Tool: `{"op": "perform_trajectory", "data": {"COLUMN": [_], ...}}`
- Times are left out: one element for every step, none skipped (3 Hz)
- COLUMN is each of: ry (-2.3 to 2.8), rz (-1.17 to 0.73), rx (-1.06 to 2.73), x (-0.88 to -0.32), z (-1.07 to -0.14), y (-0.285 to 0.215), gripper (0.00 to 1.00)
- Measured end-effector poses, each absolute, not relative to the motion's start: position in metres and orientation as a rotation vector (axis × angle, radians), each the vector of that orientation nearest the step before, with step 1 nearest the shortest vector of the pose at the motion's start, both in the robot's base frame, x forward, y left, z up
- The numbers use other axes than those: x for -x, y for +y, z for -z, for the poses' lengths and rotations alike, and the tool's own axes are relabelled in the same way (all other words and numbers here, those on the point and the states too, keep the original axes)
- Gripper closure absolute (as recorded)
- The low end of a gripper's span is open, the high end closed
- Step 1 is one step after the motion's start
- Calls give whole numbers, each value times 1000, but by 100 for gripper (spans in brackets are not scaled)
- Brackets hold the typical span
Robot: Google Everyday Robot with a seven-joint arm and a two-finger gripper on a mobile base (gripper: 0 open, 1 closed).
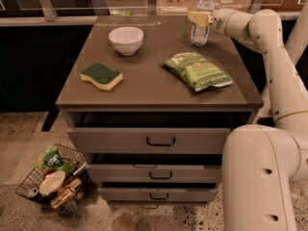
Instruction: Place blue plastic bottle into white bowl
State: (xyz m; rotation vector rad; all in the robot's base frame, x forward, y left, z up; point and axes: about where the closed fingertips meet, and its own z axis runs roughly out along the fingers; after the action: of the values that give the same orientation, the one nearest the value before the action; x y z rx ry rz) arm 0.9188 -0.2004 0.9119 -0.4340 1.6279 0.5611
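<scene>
The blue plastic bottle [199, 34] stands straight up at the far right corner of the table [154, 88]. It is tall and thin. You can see through it. It has a white cap on top and a pale blue and white label around its middle. It is much taller than the bowl.

The gripper [201, 18] is right at the bottle, up near its top half. It comes in from the right on the end of a long white arm [269, 47]. The fingers [198, 18] are pale yellow and closing on the bottle, and one lies across its front. The bottom of the bottle is still on the table.

The white bowl [126, 40] sits at the far left of the table, well apart from the bottle. It is small, round and deep, and I see its white inside and outside.

A green and yellow sponge [101, 76] lies nearer to me on the left. A green snack bag [197, 70] lies flat on the right, just in front of the bottle.

Under the table top are three drawers [161, 141] with dark handles.

Down on the floor at the left is a wire basket [28, 186]. In it are a white dish [52, 183], a green pack [50, 159] and some brown things I cannot make out.
</scene>
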Motion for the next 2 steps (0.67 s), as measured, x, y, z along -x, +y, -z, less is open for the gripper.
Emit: {"op": "perform_trajectory", "data": {"ry": [1629, 1630], "rz": [-565, -569], "rx": [436, 439], "x": [-920, -921], "z": [-910, -909], "y": [-197, -194], "gripper": [85, 100]}}
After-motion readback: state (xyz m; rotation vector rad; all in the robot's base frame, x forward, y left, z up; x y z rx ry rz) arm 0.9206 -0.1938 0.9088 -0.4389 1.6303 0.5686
